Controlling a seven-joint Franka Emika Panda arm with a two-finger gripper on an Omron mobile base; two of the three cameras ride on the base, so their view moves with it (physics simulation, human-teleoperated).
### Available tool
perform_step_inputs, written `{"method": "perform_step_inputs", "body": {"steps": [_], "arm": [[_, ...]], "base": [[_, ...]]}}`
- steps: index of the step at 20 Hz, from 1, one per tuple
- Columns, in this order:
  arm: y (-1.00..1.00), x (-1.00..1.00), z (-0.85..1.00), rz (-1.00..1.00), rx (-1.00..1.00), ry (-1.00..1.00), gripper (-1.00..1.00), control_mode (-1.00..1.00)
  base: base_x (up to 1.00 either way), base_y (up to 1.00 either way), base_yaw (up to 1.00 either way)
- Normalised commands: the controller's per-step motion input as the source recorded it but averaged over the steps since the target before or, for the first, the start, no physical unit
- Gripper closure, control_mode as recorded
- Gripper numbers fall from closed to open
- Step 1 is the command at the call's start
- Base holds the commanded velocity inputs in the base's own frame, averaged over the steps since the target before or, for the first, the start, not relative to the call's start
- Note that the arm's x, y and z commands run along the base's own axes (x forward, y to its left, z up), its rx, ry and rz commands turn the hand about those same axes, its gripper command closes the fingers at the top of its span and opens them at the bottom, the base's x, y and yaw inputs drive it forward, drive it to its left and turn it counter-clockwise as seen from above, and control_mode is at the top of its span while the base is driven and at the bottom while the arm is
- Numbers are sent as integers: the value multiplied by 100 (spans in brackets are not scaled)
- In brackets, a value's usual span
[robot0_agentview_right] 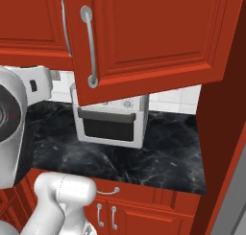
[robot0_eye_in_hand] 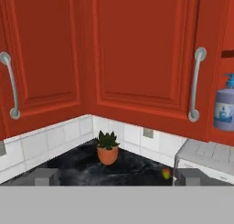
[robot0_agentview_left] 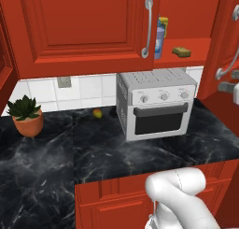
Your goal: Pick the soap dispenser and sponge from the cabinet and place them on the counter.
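Red panelled wood fills most of what the robot faces: the cabinet (robot0_agentview_left: 84,32) hangs over the counter (robot0_agentview_left: 46,153), and its right-hand bay stands open. The gripper (robot0_eye_in_hand: 116,177) is spread wide and holds nothing; its two dark fingertips (robot0_eye_in_hand: 45,176) rise at the bottom of the hand view, aimed at the closed corner doors and well short of the shelf. The step in hand looks like the approach for the first pick, with neither item yet taken.

Reading the left base view from left to right: a potted plant (robot0_agentview_left: 27,116) sits on the black marble-look worktop near the wall, then a small round fruit (robot0_agentview_left: 97,113) lies by the tiled backsplash (robot0_agentview_left: 88,90), then a grey toaster oven (robot0_agentview_left: 156,104) stands under the open bay. Above it, the soap dispenser (robot0_agentview_left: 159,42) stands upright at the shelf's left end, half hidden behind the door edge, and the sponge (robot0_agentview_left: 181,51) lies further right on the same shelf, apart from the bottle.

The next move probably calls for swinging the hand right and up toward the bottle, clear of the curved door handle (robot0_agentview_left: 148,27) and the oven top. Bare worktop left of the oven offers room for setting things down.
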Motion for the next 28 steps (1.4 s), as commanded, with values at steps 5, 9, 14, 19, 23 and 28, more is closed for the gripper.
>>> {"method": "perform_step_inputs", "body": {"steps": [5, 9, 14, 19, 23, 28], "arm": [[33, -3, 0, -23, -17, 0, -100, -100], [27, 0, 0, -24, -17, 0, -100, -100], [1, 0, 0, -22, -11, 8, -100, -100], [-1, 1, -2, -21, -7, 17, -100, -100], [-12, 3, 0, -21, -7, 18, -100, -100], [-6, 19, 0, -19, -4, 26, -100, -100]], "base": [[0, 0, 0], [0, 0, 0], [0, 0, 0], [0, 0, 0], [0, 0, 0], [0, 0, 0]]}}
